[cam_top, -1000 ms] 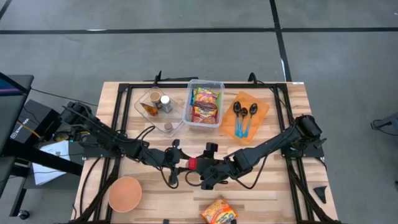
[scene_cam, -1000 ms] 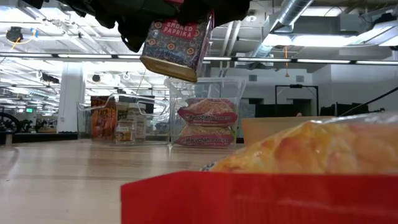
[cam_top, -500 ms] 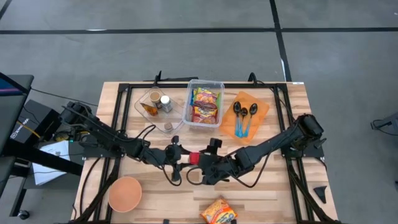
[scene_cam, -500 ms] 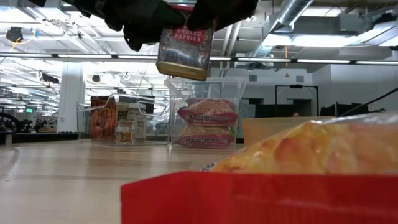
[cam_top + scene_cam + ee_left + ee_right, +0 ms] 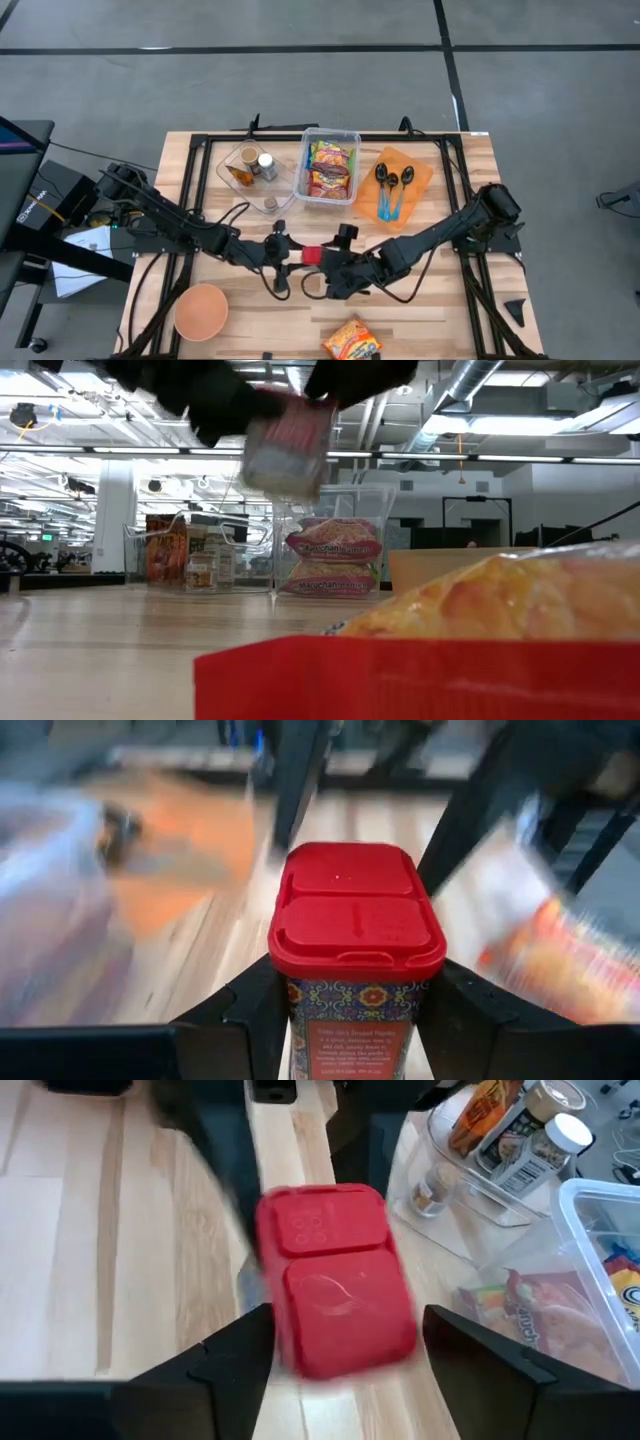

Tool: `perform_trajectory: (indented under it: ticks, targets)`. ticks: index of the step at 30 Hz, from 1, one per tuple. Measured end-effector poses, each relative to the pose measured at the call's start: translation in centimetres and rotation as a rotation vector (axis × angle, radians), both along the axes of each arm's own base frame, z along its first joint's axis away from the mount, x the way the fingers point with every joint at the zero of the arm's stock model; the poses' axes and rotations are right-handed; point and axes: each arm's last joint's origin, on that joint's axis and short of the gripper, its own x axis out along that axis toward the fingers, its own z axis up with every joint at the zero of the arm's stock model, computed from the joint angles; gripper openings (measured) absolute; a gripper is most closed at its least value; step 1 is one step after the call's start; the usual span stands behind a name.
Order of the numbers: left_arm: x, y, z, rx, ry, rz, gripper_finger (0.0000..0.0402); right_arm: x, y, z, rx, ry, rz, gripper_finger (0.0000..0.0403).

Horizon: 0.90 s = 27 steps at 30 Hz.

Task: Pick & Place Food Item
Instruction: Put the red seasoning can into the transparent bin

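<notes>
A paprika tin [image 5: 355,1020] with a red lid [image 5: 355,910] hangs above the table's middle, between my two grippers. My left gripper [image 5: 288,256] reaches in from the table's left and is shut on the tin. My right gripper [image 5: 345,1355] comes from the right. Its fingers stand open on either side of the lid [image 5: 335,1280], and I see no touch. In the low view the tin [image 5: 288,448] is blurred and tipped, well above the tabletop. My left gripper pinches the tin's body just under the red lid, on two opposite sides [image 5: 298,1010], between its two fingers [image 5: 255,1020]. The fingers come from the table's left, slanting slightly down. The tin is lifted clear of the table, lid up and tilted.
At the far side stand a clear bin of spice jars [image 5: 255,165], a clear bin of noodle packs [image 5: 330,170] and an orange mat with spoons [image 5: 400,185]. An orange bowl [image 5: 200,310] sits near left. A noodle packet [image 5: 352,340] lies at the near edge.
The tin has turned in the air. In the low view it hung tilted, stood almost upright half a second ago, and is now tipped the same way as at first, only less, and blurred. Its red lid has shifted slightly toward the far edge. Both arms have stayed nearly in place.
</notes>
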Motion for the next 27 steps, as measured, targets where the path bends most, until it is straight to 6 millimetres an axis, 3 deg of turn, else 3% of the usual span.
perform_trajectory:
  ticks: [3, 10, 15, 23, 27]
  targets:
    - [-0.3, 0.1, -0.9, 0.027, 0.059, 0.004, 0.0167, -0.3, 0.3, 0.4, 0.006, -0.012, 0.009, 0.0265]
    - [-0.3, 0.2, -0.7, 0.026, 0.061, 0.017, 0.0167, -0.6, 0.5, 0.8, 0.021, -0.023, 0.005, 0.0319]
    - [-0.9, 0.8, -0.4, 0.071, 0.065, 0.158, 0.0167, -2.2, 1.3, 0.5, 0.033, 0.047, -0.024, 0.0345]
    - [-5.0, 1.4, 1.5, 0.104, -0.060, 0.507, 0.0167, -6.2, 4.1, -0.4, -0.007, 0.107, -0.127, 0.0354]
    - [-7.2, 2.1, 1.2, 0.106, -0.149, 0.622, 0.0167, -7.7, 5.7, -0.3, -0.030, 0.056, -0.137, 0.0354]
